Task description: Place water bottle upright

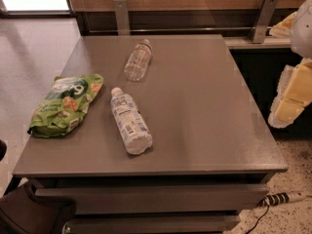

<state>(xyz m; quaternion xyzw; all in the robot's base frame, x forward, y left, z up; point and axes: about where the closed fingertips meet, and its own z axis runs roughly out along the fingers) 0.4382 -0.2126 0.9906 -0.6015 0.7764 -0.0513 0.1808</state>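
The water bottle [138, 60] is small, clear and ribbed. It lies on its side at the far middle of the grey table [204, 111], its white cap pointing away from me. My gripper [288, 100] shows as white and cream parts at the right edge of the view. It hangs off the table's right side, far from the bottle and holding nothing that I can see.
A larger bottle with a white printed label [129, 122] lies on its side near the table's front left. A green snack bag [66, 104] lies at the left edge. A power strip [282, 198] lies on the floor at the lower right. A wooden wall panel stands behind the table.
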